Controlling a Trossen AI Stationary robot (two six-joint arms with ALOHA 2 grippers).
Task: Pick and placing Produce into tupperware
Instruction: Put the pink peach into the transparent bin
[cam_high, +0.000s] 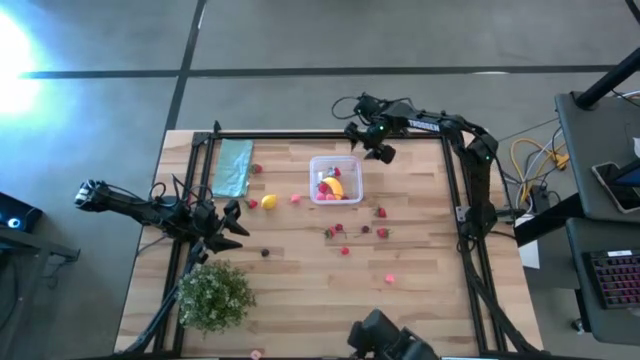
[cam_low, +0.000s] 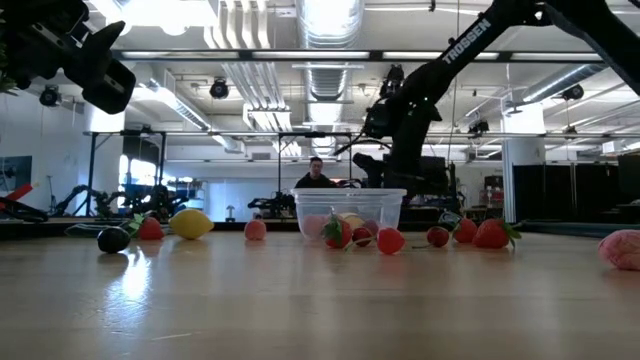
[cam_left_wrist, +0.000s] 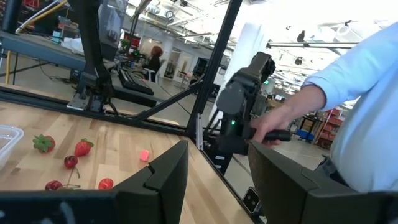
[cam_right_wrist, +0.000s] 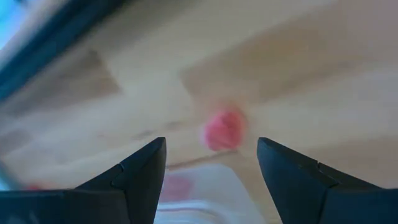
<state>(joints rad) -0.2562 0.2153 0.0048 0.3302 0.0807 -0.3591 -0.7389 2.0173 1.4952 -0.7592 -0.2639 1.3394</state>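
1. The clear tupperware (cam_high: 335, 179) is sitting upright mid-table, holding a yellow banana (cam_high: 332, 185) and red pieces.
2. Red berries (cam_high: 381, 232), a lemon (cam_high: 268, 202) and one dark piece (cam_high: 265, 252) are lying scattered around it.

Wooden table (cam_high: 420, 300) bearing a clear tupperware (cam_high: 335, 180) that is holding a banana (cam_high: 333, 185) and red pieces; a lemon (cam_high: 268, 201), pink piece (cam_high: 296, 199), dark piece (cam_high: 265, 252) and strawberries (cam_high: 381, 212) are lying scattered around it. Teal cloth (cam_high: 233, 167) is lying at the far left, a green bush (cam_high: 214, 294) sitting at the near left. Right gripper (cam_high: 381, 152) is hovering just beyond the tupperware; left gripper (cam_high: 232, 225) is hanging near the lemon.
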